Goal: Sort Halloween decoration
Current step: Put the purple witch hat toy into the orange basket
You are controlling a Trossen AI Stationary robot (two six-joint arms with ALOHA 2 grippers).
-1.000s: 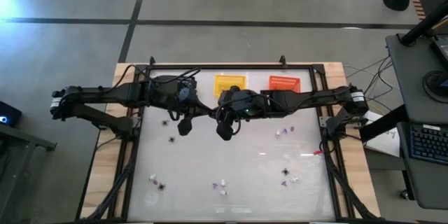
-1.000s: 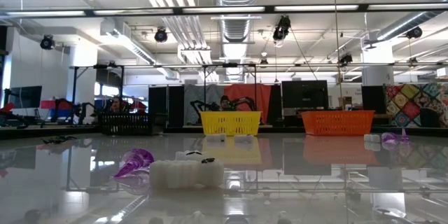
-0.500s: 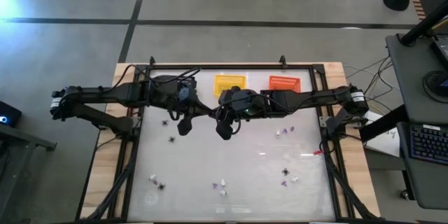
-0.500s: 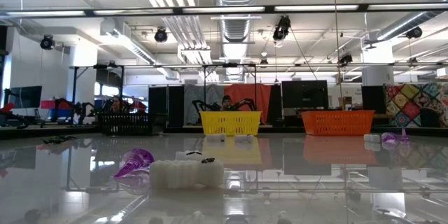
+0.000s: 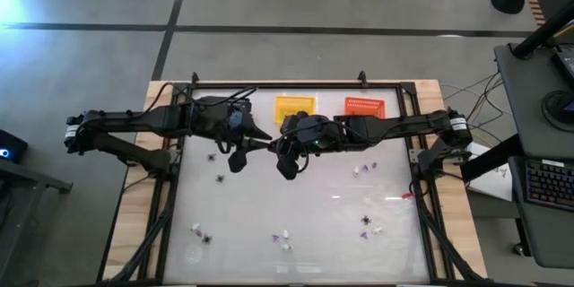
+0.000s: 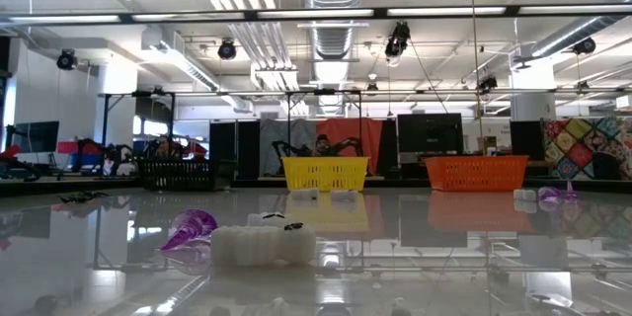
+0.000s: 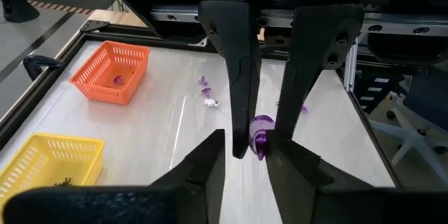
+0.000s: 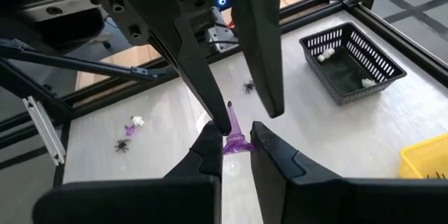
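A small purple cone-shaped bit (image 8: 233, 131) of the Halloween decoration hangs high above the middle of the table, where both grippers meet. My right gripper (image 8: 236, 151) is shut on it. My left gripper (image 8: 248, 119) faces it, open, one finger on either side of the bit's pointed end. In the high view, the left gripper (image 5: 257, 140) and the right gripper (image 5: 273, 144) stand tip to tip. More white, black and purple bits (image 5: 285, 237) lie scattered on the table. My right gripper pinches the purple bit's wide base end (image 8: 238, 145) between its two fingers (image 8: 207, 152). They come slanting down from the table's right side. The bit is lifted clear of the table, its pointed end (image 8: 229, 108) sticking out toward my left gripper.
A black basket (image 8: 353, 63) with white bits, a yellow basket (image 5: 294, 106) and an orange basket (image 5: 363, 105) stand along the far edge. Loose bits lie at the near left (image 5: 199, 231), near right (image 5: 368, 224) and right (image 5: 361, 169). A raised frame (image 5: 421, 179) rims the table.
My left gripper has opened and let go of the purple bit, which stays lifted in my right gripper. Neither arm has moved from its place.
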